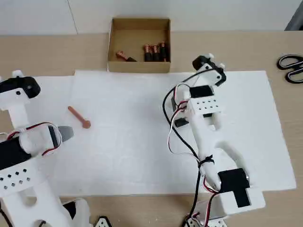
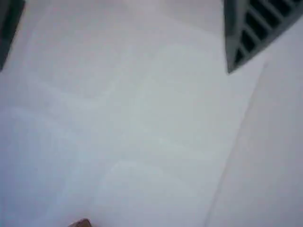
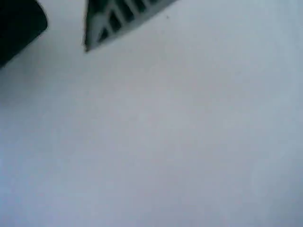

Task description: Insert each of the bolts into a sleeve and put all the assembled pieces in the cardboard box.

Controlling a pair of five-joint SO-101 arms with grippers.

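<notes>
White sheet point(image 1: 142, 156) on a table, cardboard box point(image 1: 113, 45) at top centre, one loose bolt point(image 1: 78, 117) at left, above the spread, empty left gripper point(image 1: 66, 133); right gripper point(image 3: 66, 40), slightly parted, empty; an off-centre pinch might roll the bolt away.

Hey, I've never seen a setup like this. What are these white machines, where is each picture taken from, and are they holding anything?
These are two small robot arms, the left arm and the right arm, at a table. The high view looks down from above; the other two come from a camera on each arm's wrist, looking past its gripper at the white sheet. The left gripper and the right gripper are both open and hold nothing. One copper-coloured bolt lies on the sheet. The cardboard box beyond it holds several assembled pieces. Scissors lie on the bare table beside the sheet.
</notes>
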